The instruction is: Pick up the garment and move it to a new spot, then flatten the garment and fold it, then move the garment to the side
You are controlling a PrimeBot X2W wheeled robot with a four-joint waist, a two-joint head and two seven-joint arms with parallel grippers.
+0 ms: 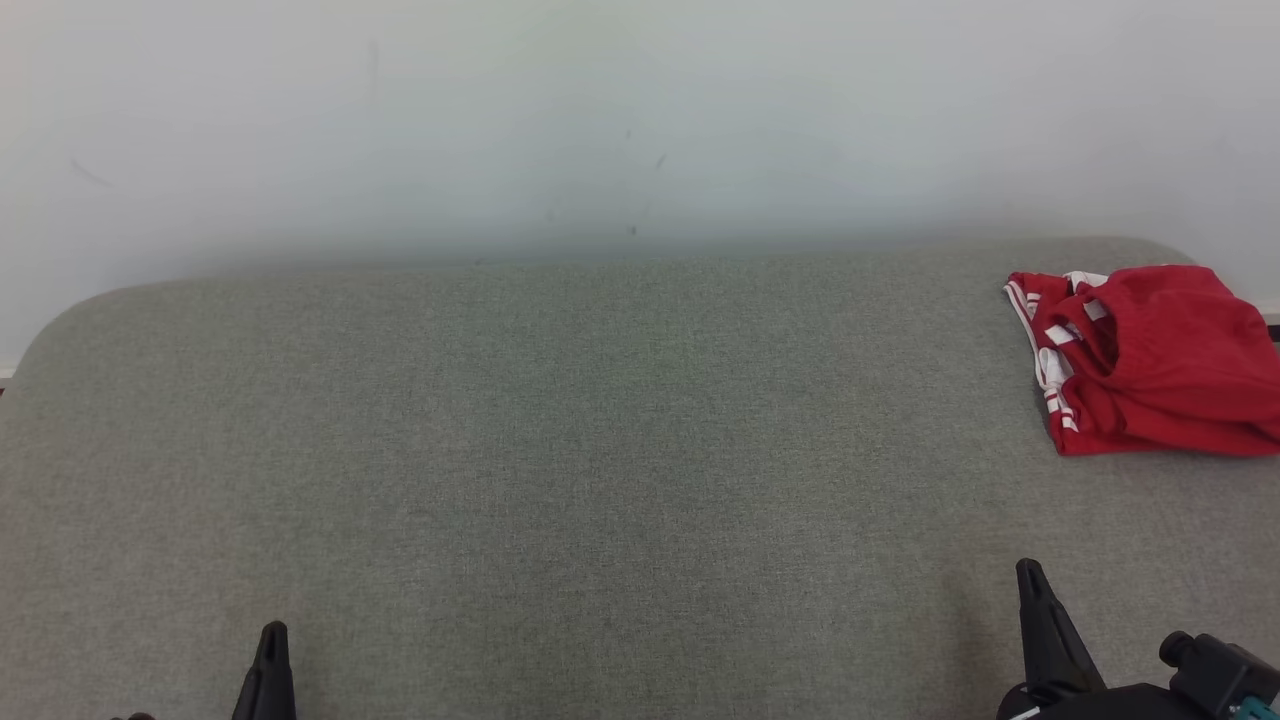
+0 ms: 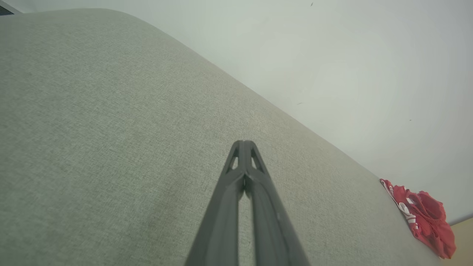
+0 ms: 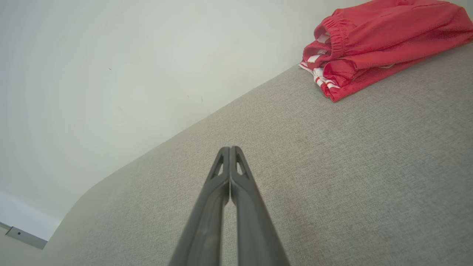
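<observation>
Right wrist view: garment (image 3: 384,40) waistband clear, tiny from left wrist | left end effector (image 2: 244,142), right end effector (image 3: 230,147): together

Grey cushion (image 1: 560,470) lies bare; folded red garment (image 1: 1150,360) takes its far right corner

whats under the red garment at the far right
The red garment with white stripes lies bunched directly on the grey fabric-covered surface. Nothing pokes out from beneath it, but its folds hide whatever might be under them.
</observation>
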